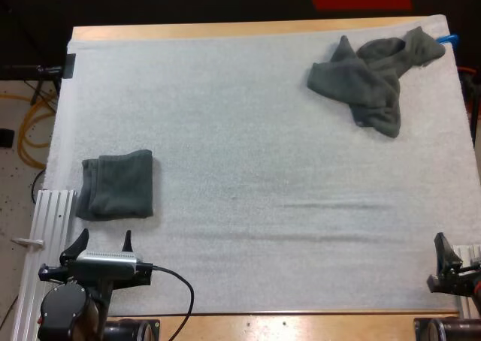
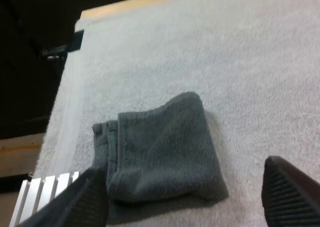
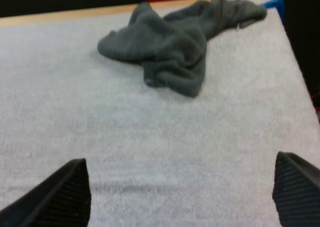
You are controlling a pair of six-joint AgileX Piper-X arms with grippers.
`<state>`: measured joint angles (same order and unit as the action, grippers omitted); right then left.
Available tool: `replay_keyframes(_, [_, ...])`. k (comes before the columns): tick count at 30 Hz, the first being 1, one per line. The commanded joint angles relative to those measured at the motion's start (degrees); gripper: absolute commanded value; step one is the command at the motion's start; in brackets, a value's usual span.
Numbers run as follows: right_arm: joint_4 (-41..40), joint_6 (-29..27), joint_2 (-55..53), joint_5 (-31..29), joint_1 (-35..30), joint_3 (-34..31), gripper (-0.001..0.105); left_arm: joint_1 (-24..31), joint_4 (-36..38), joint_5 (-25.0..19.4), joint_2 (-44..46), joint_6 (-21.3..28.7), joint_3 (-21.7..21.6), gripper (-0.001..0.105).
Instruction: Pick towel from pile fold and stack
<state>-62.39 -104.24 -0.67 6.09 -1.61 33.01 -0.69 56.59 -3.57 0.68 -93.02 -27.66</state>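
Holding the left pincer [image 1: 103,241] at the near left corner of the white mat [image 1: 248,138], with both black fingers [image 2: 289,192] spread wide apart and clamping nothing; hovering just on the near side of the folded towel [image 1: 118,185], clear of it and not touching; seeing that dark grey-green towel lying flat near the mat's left edge, with its layered edges turning toward a ribbed metal rail [image 1: 49,224] beside the mat and its smooth fold facing the mat's middle.

Holding the right pincer [image 3: 180,159] at the near right corner of the mat, likewise with fingers [image 3: 60,197] standing apart and gripping nothing; pointing it across a stretch of bare mat toward the crumpled towel [image 1: 372,74], well apart from it.

Finding the crumpled towel bunching in a loose heap at the mat's far right corner, one end stretching toward the mat's right edge, another drooping toward the near side; lying close to the wooden bench [image 1: 225,30] edge running along the far side, and well apart from the folded towel.
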Motion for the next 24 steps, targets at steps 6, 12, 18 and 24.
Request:
replay_keyframes(6, [1.31,-0.55,-2.29,0.23,-0.04,-1.81,0.072,-0.08,-1.19,0.01,8.0,-1.05,-0.32,0.063])
replay_keyframes(12, [1.3,-0.55,-2.29,0.23,-0.04,-1.81,0.072,-0.08,-1.19,0.01,8.0,-1.05,-0.32,0.063])
replay_keyframes(18, [1.3,-0.55,-2.29,0.23,-0.04,-1.81,0.072,-0.08,-1.19,0.01,8.0,-1.05,-0.32,0.063])
replay_keyframes(24, [1.3,-0.55,-2.29,0.23,-0.04,-1.81,0.072,-0.08,-1.19,0.01,8.0,-1.05,-0.32,0.063])
